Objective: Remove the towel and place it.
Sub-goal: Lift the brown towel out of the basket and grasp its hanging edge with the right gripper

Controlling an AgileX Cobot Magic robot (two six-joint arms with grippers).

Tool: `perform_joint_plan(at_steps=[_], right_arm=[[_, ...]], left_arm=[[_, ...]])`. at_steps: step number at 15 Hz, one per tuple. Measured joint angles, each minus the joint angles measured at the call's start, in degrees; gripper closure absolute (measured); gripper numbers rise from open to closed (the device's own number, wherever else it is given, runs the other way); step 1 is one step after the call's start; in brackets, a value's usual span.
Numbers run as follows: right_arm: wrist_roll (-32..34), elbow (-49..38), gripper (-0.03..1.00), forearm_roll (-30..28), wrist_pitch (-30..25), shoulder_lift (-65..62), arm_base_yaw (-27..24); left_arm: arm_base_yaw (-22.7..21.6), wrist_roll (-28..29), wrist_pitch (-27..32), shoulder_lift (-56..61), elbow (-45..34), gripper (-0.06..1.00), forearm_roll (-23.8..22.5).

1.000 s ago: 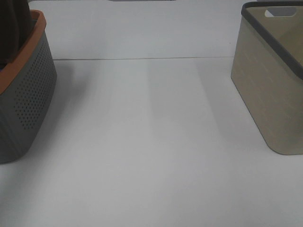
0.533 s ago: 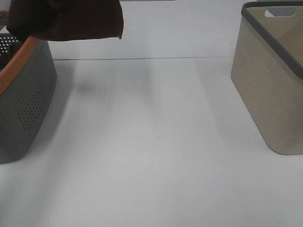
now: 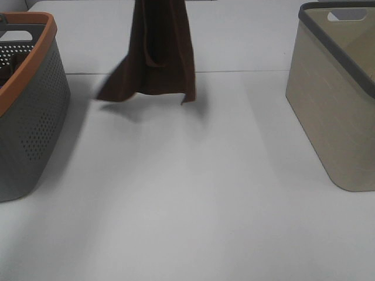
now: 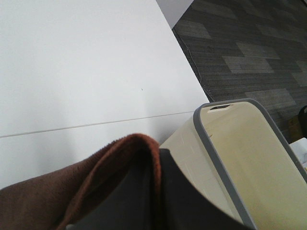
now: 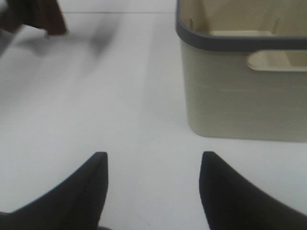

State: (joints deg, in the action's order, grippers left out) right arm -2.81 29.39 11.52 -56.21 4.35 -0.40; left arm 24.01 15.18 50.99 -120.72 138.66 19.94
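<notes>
While the towel (image 3: pixel 159 52) hung above the table (image 3: pixel 193 193), just beside the grey basket (image 3: pixel 35 117) and clamped in the left gripper (image 4: pixel 160 191), the right gripper (image 5: pixel 154 155) stood agape, empty. Step judged: carry. Next move probably calls for bringing the right gripper in toward the towel

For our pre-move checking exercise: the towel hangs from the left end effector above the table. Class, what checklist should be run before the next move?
1. Left end effector shut on towel: ok.
2. Towel clear of grey basket: ok.
3. Towel hanging flat: not ok, folded.
4. Right end effector open, away from towel: ok.
5. Table bare between grey basket and beige basket: ok.
</notes>
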Motion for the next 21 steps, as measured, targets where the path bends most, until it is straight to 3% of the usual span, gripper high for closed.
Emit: perform_joint_plan(at_steps=[3, 6, 9, 12, 15, 17, 21], right_arm=[[-7.6, 0.1, 0.42, 10.7, 9.2, 11.7, 0.0], [-17.9, 0.1, 0.42, 20.1, 15.1, 22.6, 1.1], [-27.4, 2.6, 0.42, 23.1, 20.9, 35.2, 5.0], [-29.7, 8.3, 0.42, 21.1, 25.3, 46.9, 10.4], [-28.4, 13.1, 0.42, 14.8, 33.7, 54.8, 20.5], [-22.1, 16.0, 0.42, 7.4, 39.2, 61.7, 27.7], [-10.0, 21.1, 0.42, -4.8, 42.2, 71.6, 32.4]], left_arm=[[0.3, 0.0, -0.1, -0.2, 0.0, 0.94, -0.6], [0.3, 0.1, -0.1, -0.2, 0.0, 0.94, -0.8], [1.1, 0.1, -0.1, -0.2, 0.0, 0.94, -1.0], [2.3, 0.2, -0.1, -0.2, 0.0, 0.94, -1.8], [3.0, 1.4, 0.2, -0.2, 0.0, 0.94, -4.4], [3.2, 6.2, 1.7, -0.2, 0.0, 0.94, -10.3], [3.2, 13.1, 4.1, -0.2, 0.0, 0.94, -18.8]])
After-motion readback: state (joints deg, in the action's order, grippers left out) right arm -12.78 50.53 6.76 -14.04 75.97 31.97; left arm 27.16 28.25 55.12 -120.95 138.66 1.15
